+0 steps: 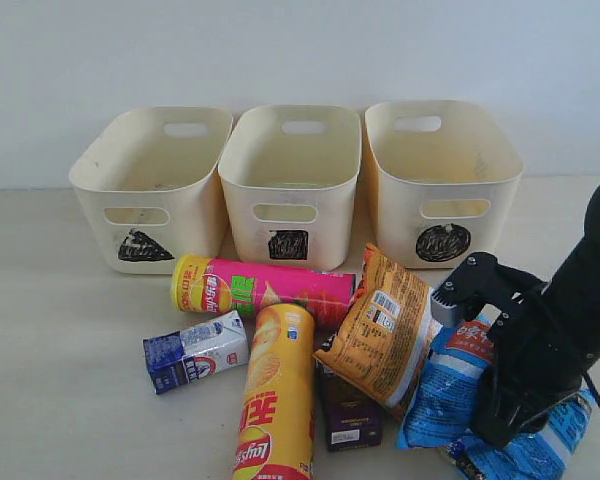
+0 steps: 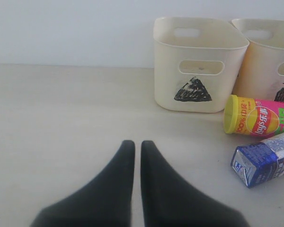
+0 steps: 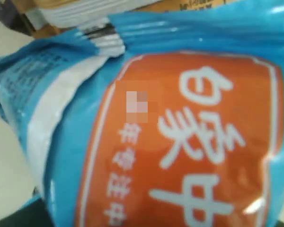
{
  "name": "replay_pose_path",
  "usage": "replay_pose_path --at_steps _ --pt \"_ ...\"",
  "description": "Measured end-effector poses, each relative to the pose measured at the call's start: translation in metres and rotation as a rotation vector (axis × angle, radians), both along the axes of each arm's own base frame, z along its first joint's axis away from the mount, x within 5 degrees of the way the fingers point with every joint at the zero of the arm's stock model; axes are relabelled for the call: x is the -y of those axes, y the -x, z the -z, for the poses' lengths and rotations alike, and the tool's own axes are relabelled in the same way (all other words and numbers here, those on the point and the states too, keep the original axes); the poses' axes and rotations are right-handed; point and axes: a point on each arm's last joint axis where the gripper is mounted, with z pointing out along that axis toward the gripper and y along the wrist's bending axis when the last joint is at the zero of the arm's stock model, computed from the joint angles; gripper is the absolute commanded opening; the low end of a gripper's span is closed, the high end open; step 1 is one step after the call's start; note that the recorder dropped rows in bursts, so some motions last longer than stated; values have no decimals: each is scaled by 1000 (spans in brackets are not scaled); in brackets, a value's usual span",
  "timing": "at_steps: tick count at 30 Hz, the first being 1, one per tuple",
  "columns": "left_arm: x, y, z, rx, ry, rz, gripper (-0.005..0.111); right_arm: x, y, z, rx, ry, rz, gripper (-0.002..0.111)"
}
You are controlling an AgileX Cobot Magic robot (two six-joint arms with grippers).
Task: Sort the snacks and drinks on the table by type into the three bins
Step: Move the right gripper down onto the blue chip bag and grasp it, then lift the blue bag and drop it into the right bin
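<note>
Blue bag [image 1: 435,395] is lying at the table's [image 1: 70,400] front right, its long axis slanting from the orange bag [image 1: 380,335] toward the near right corner. My right gripper [image 1: 498,432] is pressing down over it, and I can't tell whether its fingers are pinching. My left gripper [image 2: 137,145] is hovering, fingers pressed together.

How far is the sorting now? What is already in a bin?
Done: nothing; no item shows in the triangle bin, square bin or circle bin. In hand: the right gripper is down on the blue bag; whether its fingers grip it is hidden. The left gripper is shut, empty. Left: pink tube, yellow tube, orange-brown bag, blue-white carton, dark purple carton and that bag, all on the table.
</note>
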Motion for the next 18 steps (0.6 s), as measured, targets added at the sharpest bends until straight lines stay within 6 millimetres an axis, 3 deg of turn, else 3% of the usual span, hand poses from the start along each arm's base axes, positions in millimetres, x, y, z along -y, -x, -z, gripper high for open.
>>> replay_pose_path --at_steps 3,7,10,13,15,18 --pt "0 0 0 0 0 0 4 0 1 -9 -8 7 -30 0" --pt "0 0 0 0 0 0 4 0 5 -37 -21 -2 -77 0" --pt "0 0 0 0 0 0 4 1 9 -65 0 2 -105 0" --pt "0 0 0 0 0 0 4 4 9 -111 114 -4 -70 0" --pt "0 0 0 0 0 0 4 2 1 -138 195 -35 8 0" --pt "0 0 0 0 0 0 4 2 -12 -160 310 -57 108 0"
